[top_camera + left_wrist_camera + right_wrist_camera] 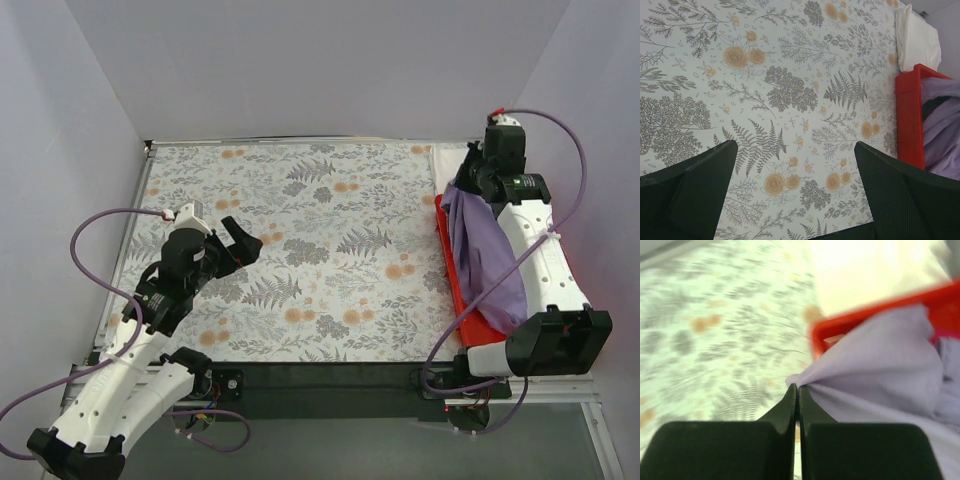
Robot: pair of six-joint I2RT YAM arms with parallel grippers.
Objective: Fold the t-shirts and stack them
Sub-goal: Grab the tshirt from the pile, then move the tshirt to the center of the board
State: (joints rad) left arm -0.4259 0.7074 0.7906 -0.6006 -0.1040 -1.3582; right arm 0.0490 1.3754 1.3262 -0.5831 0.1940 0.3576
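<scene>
Right wrist view, though blurry, shows the right arm's fingers (789, 407) pinched shut on a corner of the lavender t-shirt (875, 360), which seems to hang long down the red bin (860, 320) at the bench (330, 200) edge, far from the left arm's fingers (695, 190), which are wide apart.

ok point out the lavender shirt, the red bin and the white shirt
lavender t-shirt (485, 250), top external view, middle of the hanging fabric
red bin (909, 120), left wrist view, its long side wall
white t-shirt (917, 42), left wrist view, middle of the visible fabric
</scene>
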